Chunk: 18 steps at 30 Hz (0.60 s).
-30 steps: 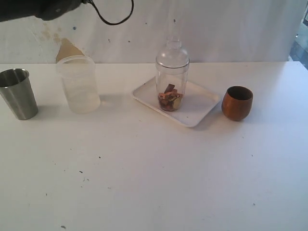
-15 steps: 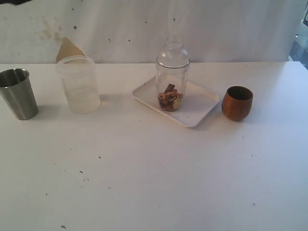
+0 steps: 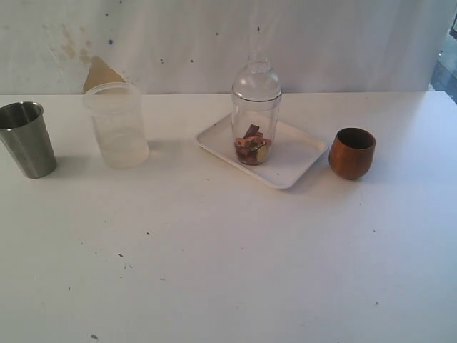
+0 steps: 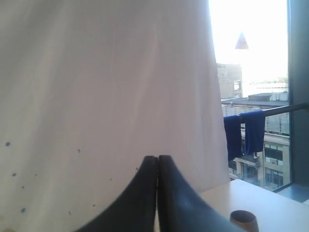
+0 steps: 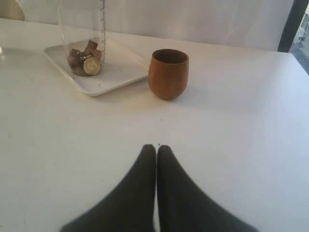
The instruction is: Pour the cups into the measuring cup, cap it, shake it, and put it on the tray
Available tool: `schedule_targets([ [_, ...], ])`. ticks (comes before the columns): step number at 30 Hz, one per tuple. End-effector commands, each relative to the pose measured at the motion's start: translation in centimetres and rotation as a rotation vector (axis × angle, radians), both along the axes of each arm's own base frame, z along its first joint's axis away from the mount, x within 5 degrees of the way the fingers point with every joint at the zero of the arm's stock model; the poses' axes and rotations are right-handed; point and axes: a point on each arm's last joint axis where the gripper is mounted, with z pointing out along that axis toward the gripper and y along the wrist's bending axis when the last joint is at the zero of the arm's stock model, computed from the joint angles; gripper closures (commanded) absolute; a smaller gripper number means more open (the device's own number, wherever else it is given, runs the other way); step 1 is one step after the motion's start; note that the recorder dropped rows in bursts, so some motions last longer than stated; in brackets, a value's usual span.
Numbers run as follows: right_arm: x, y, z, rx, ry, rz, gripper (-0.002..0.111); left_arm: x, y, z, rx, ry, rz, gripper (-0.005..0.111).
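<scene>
The clear measuring cup [image 3: 255,125] stands upright on the white tray [image 3: 300,157], with a domed clear cap [image 3: 255,78] on top and brown pieces and a coin at its bottom. It also shows in the right wrist view as the measuring cup [image 5: 82,43] on the tray [image 5: 116,72]. The steel tumbler [image 3: 27,139] stands at the far left. The wooden cup [image 3: 352,153] stands right of the tray. My right gripper [image 5: 157,146] is shut and empty, low over the table in front of the wooden cup [image 5: 168,72]. My left gripper [image 4: 157,157] is shut and empty, raised toward the white curtain. Neither gripper shows in the exterior view.
A frosted plastic tub [image 3: 117,125] stands between the steel tumbler and the tray. A white curtain [image 3: 321,43] hangs behind the table. In the left wrist view a window [image 4: 251,96] and the wooden cup's rim [image 4: 244,218] appear.
The left arm, seen at the top left a second ago, has moved out of the exterior view. Nothing on the table has moved.
</scene>
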Motion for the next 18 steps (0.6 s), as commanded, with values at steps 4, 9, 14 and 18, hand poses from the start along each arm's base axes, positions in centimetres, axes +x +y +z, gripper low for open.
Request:
schedule_targets([
  [4,-0.01,-0.01,0.09,-0.005,-0.015,0.002,0.107,-0.12,0.91,-0.98,0.019,0.059,0.079,0.106],
  [9,-0.01,-0.01,0.09,-0.005,-0.015,0.002,0.107,-0.15,0.88,-0.93,0.017,0.054,0.074,0.106],
  [14,-0.01,-0.01,0.09,-0.005,-0.015,0.002,0.107,-0.15,0.88,-0.93,0.017,0.054,0.074,0.106],
  [18,-0.01,-0.01,0.09,-0.005,-0.015,0.002,0.107,-0.15,0.88,-0.93,0.017,0.054,0.074,0.106],
])
